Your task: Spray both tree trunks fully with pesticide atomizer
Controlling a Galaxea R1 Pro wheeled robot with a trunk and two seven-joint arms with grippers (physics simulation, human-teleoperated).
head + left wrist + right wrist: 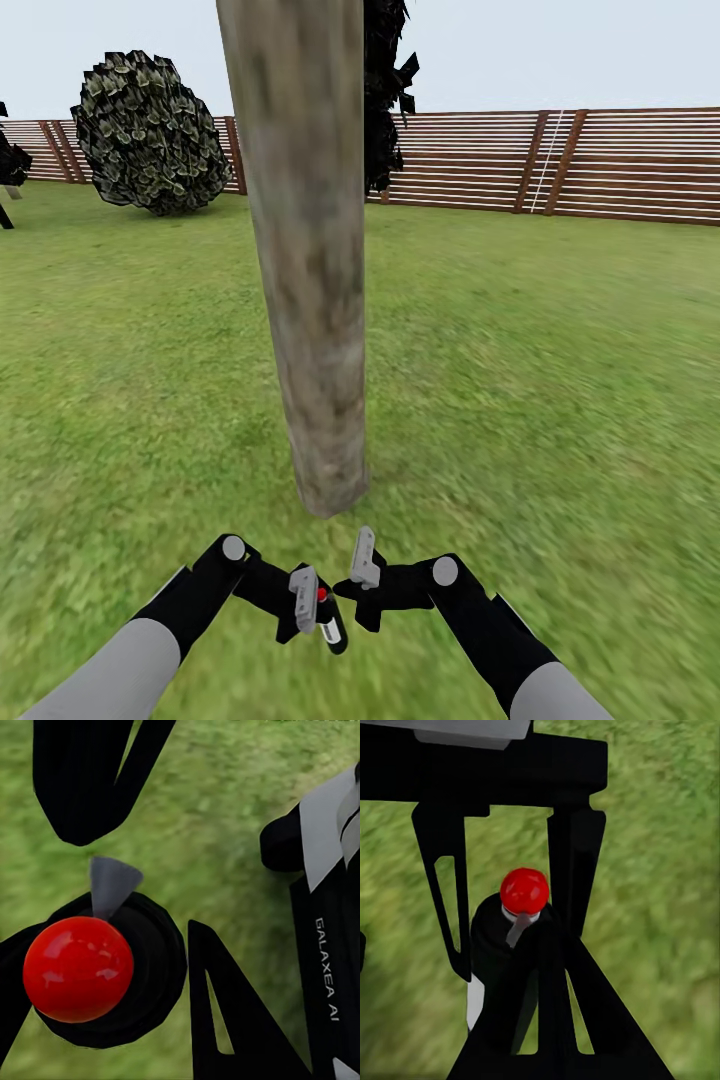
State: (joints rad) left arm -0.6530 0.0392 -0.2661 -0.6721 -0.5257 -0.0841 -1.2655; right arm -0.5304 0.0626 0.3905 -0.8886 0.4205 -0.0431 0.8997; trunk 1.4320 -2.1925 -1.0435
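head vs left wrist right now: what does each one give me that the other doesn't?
Head alone: the tree trunk standing just ahead of both arms, the slat fence and a round bush. Left wrist alone: a close look at the atomizer's grey nozzle and the GALAXEA AI lettering. Both: the red-capped atomizer in the left gripper, and grass.

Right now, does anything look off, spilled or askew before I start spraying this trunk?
Nothing stands out. The atomizer with its red cap sits in the left gripper, its nozzle intact. The tree trunk stands just ahead on the grass, leaning slightly, its bark bare with no white specks yet. The fence looks whole.
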